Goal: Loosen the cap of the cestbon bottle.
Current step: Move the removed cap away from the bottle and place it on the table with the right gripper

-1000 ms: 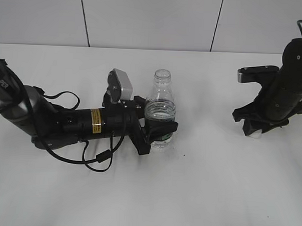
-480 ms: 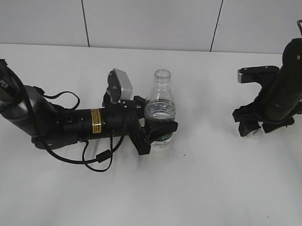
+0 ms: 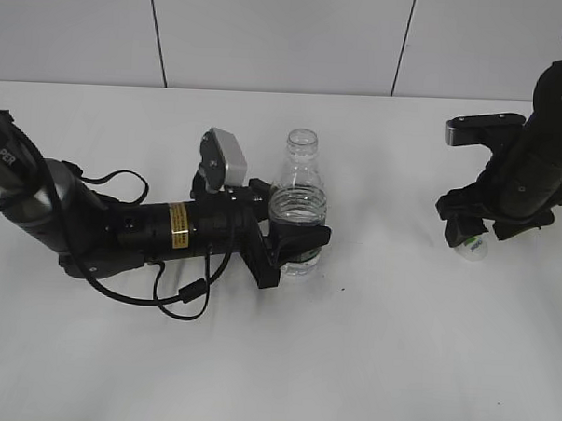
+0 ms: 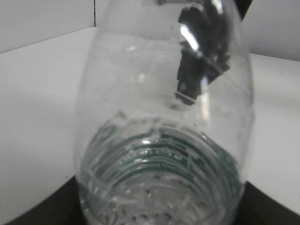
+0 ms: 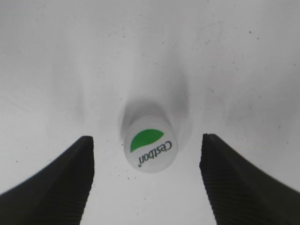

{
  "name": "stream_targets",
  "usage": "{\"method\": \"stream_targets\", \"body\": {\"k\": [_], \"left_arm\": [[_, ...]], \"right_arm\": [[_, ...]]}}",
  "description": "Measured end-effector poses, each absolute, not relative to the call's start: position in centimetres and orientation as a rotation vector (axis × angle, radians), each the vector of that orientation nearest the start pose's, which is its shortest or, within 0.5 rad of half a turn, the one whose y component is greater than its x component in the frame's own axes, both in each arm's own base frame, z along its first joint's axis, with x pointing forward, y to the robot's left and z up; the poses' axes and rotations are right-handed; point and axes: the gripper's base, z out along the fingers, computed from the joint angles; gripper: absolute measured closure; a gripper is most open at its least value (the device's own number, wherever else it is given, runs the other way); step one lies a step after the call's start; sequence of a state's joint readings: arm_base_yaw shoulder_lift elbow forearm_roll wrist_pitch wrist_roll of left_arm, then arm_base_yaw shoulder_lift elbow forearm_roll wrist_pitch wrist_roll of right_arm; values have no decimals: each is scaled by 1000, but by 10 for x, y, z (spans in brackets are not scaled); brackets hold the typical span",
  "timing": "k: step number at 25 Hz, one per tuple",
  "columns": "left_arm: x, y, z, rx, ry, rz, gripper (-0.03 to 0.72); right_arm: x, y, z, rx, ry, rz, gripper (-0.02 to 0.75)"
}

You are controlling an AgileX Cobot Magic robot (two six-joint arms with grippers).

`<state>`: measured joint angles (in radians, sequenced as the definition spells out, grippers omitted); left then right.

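The cestbon bottle (image 3: pixel 300 204) stands upright at the table's middle, clear, with an open neck and no cap on it. My left gripper (image 3: pixel 300 245) is shut around its lower body, over the green label; the bottle fills the left wrist view (image 4: pixel 164 140). The white cap (image 3: pixel 473 245) with a green mark lies on the table at the right. It shows in the right wrist view (image 5: pixel 149 144) with "Cestbon" printed on it. My right gripper (image 3: pixel 470 228) hovers just above the cap, open and empty, its fingers (image 5: pixel 147 178) apart on either side.
The white table (image 3: pixel 368 345) runs back to a panelled wall (image 3: pixel 270 33). The left arm lies low across the table's left half with loose black cables (image 3: pixel 179 299) beside it.
My right gripper has opened and lifted a little, leaving the cap on the table. The left arm and the bottle have not moved.
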<state>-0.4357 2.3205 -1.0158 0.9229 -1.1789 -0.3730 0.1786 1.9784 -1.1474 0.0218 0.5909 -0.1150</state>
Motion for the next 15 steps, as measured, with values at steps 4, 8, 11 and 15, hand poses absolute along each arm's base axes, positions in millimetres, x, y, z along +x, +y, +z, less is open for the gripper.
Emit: {"method": "stream_targets", "body": {"k": [4,8,11,15], "left_arm": [[323,-224,61,1035,1529,-988,286],[323,-224,61,1035,1529,-988,284],[323,-224,61,1034,1529,-987,255],[323,-225,62,1027,1512,-1000,204]], "right_arm": [[362,66,126,-402,2876,32,195],[362,66,129,-402,2869,31,195],[362,66,130,-402,2867,31,195],[362,66,130,-407,2867,30,195]]}}
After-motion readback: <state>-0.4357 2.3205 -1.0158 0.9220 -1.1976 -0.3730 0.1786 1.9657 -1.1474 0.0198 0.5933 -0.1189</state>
